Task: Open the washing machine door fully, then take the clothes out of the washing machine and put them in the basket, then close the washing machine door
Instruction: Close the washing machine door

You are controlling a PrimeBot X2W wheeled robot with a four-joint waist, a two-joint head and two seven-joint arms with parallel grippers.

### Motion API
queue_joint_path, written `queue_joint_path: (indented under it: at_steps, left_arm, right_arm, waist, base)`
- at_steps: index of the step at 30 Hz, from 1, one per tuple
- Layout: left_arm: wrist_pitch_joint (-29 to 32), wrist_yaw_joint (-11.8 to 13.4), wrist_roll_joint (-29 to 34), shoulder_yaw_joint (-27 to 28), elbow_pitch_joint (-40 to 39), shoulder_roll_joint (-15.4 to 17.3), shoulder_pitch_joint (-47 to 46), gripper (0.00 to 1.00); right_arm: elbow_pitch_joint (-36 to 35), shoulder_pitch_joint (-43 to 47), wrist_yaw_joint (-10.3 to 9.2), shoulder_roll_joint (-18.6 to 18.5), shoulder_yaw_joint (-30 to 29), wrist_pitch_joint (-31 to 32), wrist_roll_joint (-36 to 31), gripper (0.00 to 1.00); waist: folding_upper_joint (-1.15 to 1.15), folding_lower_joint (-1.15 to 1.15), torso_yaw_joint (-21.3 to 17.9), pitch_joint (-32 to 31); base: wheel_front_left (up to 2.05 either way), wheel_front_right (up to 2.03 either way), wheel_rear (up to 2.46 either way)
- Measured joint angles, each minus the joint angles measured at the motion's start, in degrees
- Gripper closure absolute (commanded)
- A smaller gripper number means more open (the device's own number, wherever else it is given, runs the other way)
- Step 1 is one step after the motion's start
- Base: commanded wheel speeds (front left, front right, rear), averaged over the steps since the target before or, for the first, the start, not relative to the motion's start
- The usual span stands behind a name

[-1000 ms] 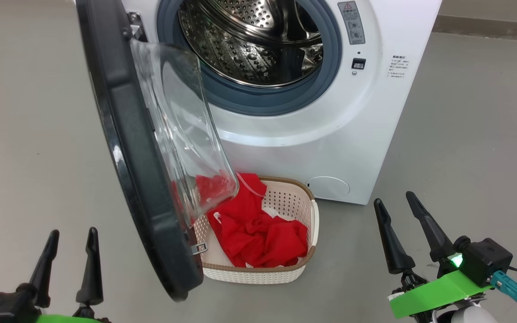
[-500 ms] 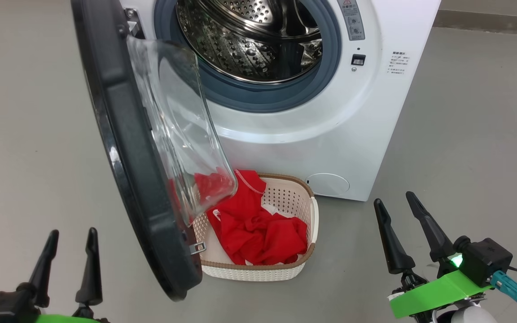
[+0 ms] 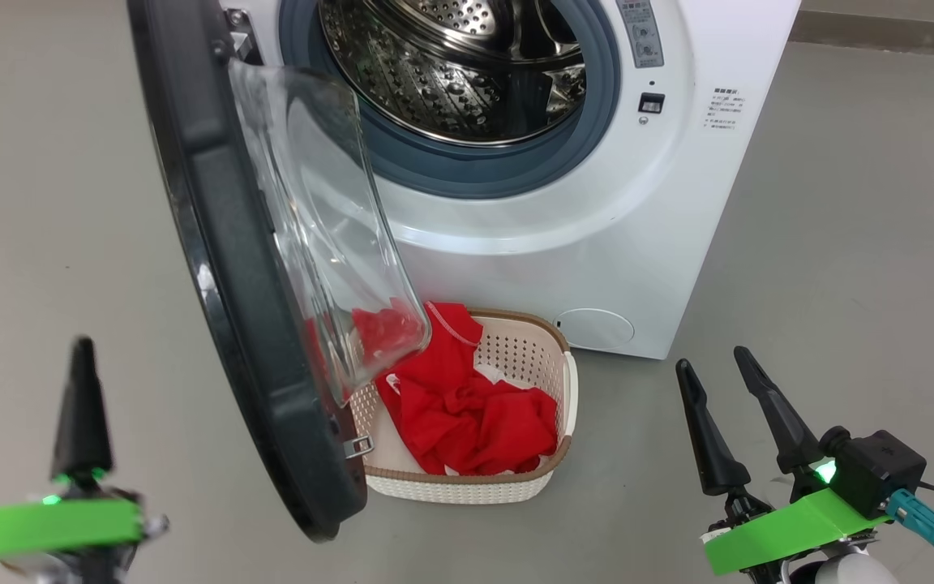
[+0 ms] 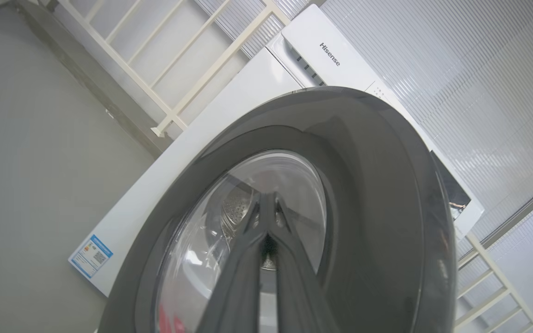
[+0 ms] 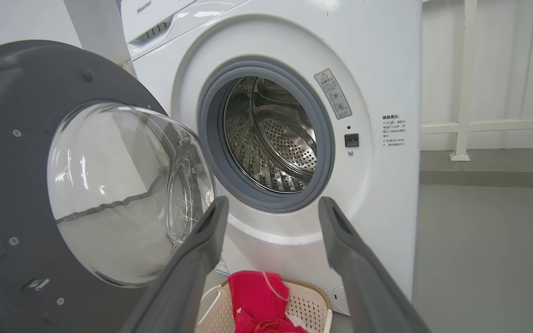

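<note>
- Room: smooth grey floor [image 3: 840,203] with no clutter near the machine; white railing [image 5: 463,83] and ribbed pale wall [image 4: 456,55] behind.
- washing machine [image 3: 637,243]: white front-loader standing on the floor. The steel drum [image 3: 451,73] shows through the grey ring, and no fabric is visible in it.
- washing machine door [image 3: 224,284]: swung out wide on the machine's left side, its glass bowl hanging over the basket's left end.
- basket [image 3: 568,389]: on the floor just in front of the machine's base, partly under the door.
- clothes [image 3: 467,414]: a red heap inside the basket, with one edge up on the back rim.
- right gripper [image 3: 712,358]: fingers spread and empty, low right, well apart from the basket.
- left gripper [image 3: 82,357]: fingers pressed together on nothing, on the door's outer side and aimed at its window, apparently not touching it.
- Step: unloading looks done — closing the door is in hand. The next move likely calls for the closed left fingers to press the black rim and sweep it to the opening until it latches. The glass passes close over the heap — snag risk.
</note>
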Motion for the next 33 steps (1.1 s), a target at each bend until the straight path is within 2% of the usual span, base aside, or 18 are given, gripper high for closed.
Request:
queue_joint_path:
  at_steps: [3, 6, 10, 13, 16, 20, 26, 33]
  left_arm:
    - [6.35, 0.00, -16.36, 2.55, -2.56, -0.77, -1.75, 1.00]
    - [12.21, 1.05, -28.48, 4.89, -4.60, -1.03, -2.72, 1.00]
    - [20.26, 6.80, -41.12, 5.81, -7.98, -1.27, -3.59, 1.00]
    - [24.95, 11.16, -47.30, 5.75, -11.22, -1.36, -3.56, 1.00]
    - [27.78, 14.34, -49.90, 5.27, -14.11, -1.30, -3.29, 1.00]
    - [29.21, 16.31, -50.02, 4.16, -16.15, -1.19, -2.68, 1.00]
    - [30.78, 18.59, -51.82, 2.12, -17.66, -1.12, -0.73, 1.00]
    - [30.73, 19.01, -52.09, 1.62, -17.67, -1.08, -0.73, 1.00]
  right_arm:
    - [0.00, -0.01, 0.00, 0.00, -0.01, 0.00, 0.00, 0.00]
    - [0.03, -0.01, 0.00, 0.00, -0.02, 0.00, 0.00, 0.00]
    - [0.14, -0.02, 0.00, 0.00, -0.01, 0.00, 0.00, 0.00]
    - [0.15, -0.03, 0.00, 0.00, 0.01, 0.00, 0.05, 0.00]
    - [0.19, -0.05, 0.00, 0.00, 0.01, 0.00, 0.05, 0.00]
    - [0.22, -0.20, 0.00, 0.00, 0.02, 0.00, 0.05, 0.00]
    - [0.25, -0.76, 0.00, -0.01, 0.02, 0.00, 0.05, 0.00]
    - [0.24, -1.05, 0.00, -0.01, 0.05, 0.00, 0.05, 0.00]
  waist:
    - [0.00, 0.00, -0.07, 0.21]
    - [0.00, 0.00, -0.23, 0.31]
    - [0.00, 0.00, -0.56, 0.44]
    - [0.00, 0.00, -0.82, 0.65]
    - [0.00, 0.00, -1.08, 0.98]
    - [0.00, 0.00, -1.45, 1.44]
    - [0.00, 0.00, -2.10, 2.02]
    - [0.00, 0.00, -2.89, 2.51]
  base:
    - [0.00, 0.00, 0.00]
    - [0.00, 0.00, 0.00]
    - [0.00, 0.00, 0.00]
    - [0.00, 0.00, 0.00]
    - [0.00, 0.00, 0.00]
    - [0.00, 0.00, 0.00]
    - [0.00, 0.00, 0.00]
    - [0.00, 0.00, 0.00]
